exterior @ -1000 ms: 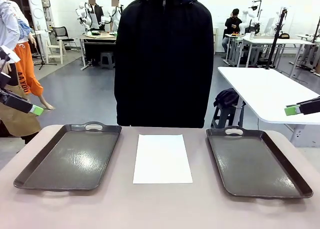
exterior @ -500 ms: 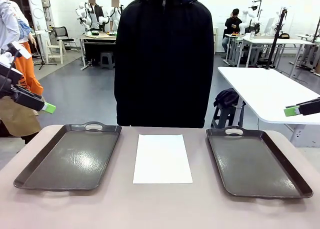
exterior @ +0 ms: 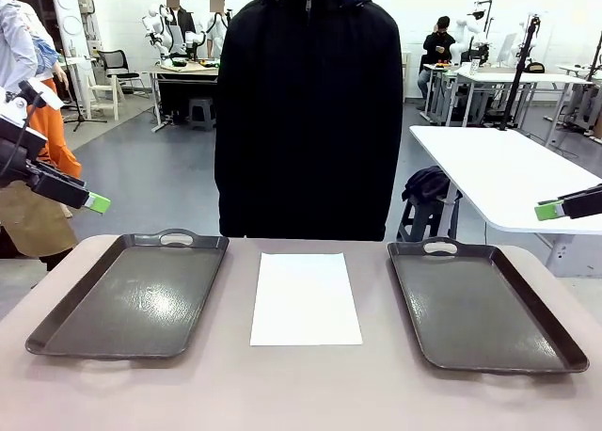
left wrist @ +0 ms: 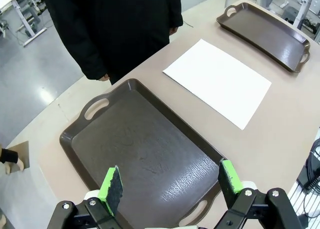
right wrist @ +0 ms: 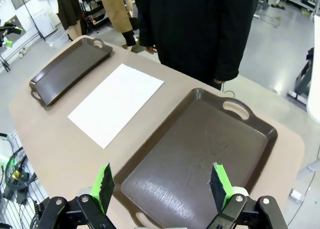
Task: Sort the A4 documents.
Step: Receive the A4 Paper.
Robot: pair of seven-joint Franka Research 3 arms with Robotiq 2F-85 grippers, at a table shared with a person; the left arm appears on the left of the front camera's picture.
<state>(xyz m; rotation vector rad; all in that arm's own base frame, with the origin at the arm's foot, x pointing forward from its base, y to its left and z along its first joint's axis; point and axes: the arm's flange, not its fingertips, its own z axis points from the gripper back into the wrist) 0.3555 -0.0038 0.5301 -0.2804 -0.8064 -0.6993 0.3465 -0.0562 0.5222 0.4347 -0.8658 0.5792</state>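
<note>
A white A4 document (exterior: 306, 297) lies flat on the table between two dark trays; it also shows in the left wrist view (left wrist: 218, 81) and the right wrist view (right wrist: 117, 103). My left gripper (exterior: 91, 201) hangs high above the table's left edge, its jaws open (left wrist: 171, 184) over the left tray (exterior: 132, 295), holding nothing. My right gripper (exterior: 553, 208) hovers at the far right, open (right wrist: 162, 187) above the right tray (exterior: 480, 304), also holding nothing.
A person in a black coat (exterior: 308, 111) stands at the far side of the table, right behind the document. Both trays (left wrist: 145, 149) (right wrist: 200, 154) hold nothing. Bare tabletop (exterior: 301, 393) runs along the near edge.
My left gripper has moved to the right and slightly up, closer to the left tray. The right gripper, the paper and the person have stayed put.
</note>
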